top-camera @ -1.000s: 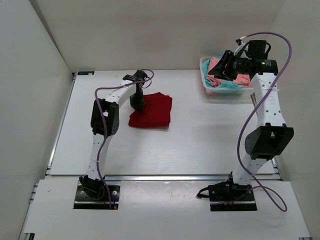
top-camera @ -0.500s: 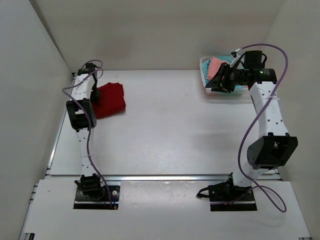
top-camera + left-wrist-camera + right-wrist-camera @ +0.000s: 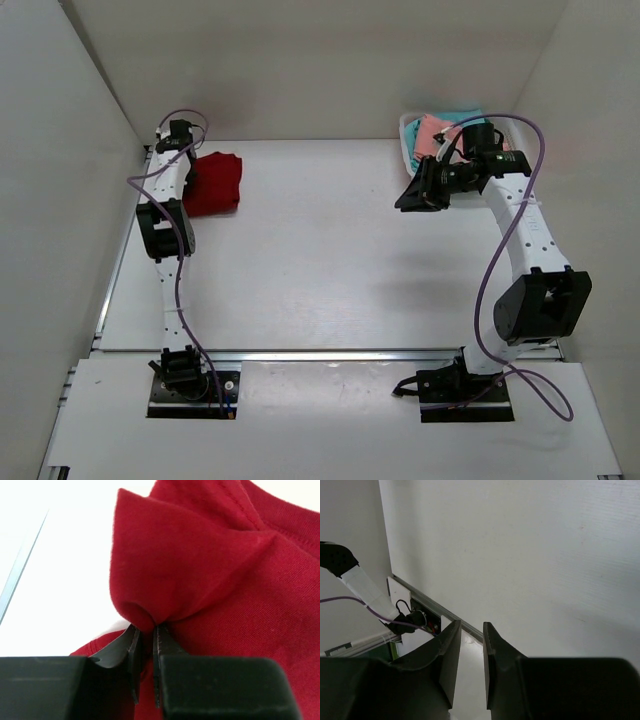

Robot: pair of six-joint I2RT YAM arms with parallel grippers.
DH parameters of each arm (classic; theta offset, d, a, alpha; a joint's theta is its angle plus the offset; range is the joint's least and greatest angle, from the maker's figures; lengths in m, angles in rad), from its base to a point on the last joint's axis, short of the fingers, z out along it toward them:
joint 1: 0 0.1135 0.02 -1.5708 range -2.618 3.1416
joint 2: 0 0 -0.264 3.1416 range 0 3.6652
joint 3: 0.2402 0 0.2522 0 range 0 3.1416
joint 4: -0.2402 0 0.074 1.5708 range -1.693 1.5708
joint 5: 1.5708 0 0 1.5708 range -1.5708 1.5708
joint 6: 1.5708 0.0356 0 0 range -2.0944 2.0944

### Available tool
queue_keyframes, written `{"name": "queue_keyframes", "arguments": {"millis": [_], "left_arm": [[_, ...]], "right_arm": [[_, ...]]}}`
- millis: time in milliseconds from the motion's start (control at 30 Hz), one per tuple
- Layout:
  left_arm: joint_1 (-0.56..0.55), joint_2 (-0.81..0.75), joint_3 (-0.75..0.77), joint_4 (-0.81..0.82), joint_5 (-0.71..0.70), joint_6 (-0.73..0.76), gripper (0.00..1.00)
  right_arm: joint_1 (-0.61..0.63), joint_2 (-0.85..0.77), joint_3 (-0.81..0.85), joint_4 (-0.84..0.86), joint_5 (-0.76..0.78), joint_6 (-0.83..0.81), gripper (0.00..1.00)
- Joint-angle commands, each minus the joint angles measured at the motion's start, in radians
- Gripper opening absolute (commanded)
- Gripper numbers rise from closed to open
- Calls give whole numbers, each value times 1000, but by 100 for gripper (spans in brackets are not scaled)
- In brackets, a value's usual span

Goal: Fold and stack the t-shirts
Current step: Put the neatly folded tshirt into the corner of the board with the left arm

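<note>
The dark red t-shirt lies folded into a rough square at the far left of the table, near the left wall. My left gripper sits at its left edge. In the left wrist view the left gripper is shut on a pinched fold of the dark red t-shirt. A salmon pink t-shirt and a teal t-shirt lie in the white basket at the back right. Left of the basket, my right gripper hovers over bare table. The right gripper has a narrow gap between its fingers and holds nothing.
The left wall and the table's metal edge rail run close beside the left arm. The right wrist view looks across the white table toward the left arm's base.
My left arm has dragged the dark red t-shirt from the middle back to the far left. The right gripper has come out of the basket, moved left, and narrowed its jaws, empty.
</note>
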Motion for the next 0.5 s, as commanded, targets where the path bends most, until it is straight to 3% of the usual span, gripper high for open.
{"name": "queue_keyframes", "arguments": {"millis": [0, 167, 333, 467], "left_arm": [[27, -17, -5, 219, 8, 27, 0], [75, 21, 12, 300, 16, 28, 0], [119, 52, 41, 320, 109, -58, 0], [135, 53, 32, 337, 126, -73, 11]], "right_arm": [[37, -42, -7, 23, -42, 7, 22], [59, -32, -7, -2, -34, 2, 22], [79, -14, 1, -16, -31, -3, 22], [94, -2, 11, -39, -22, -18, 21]]}}
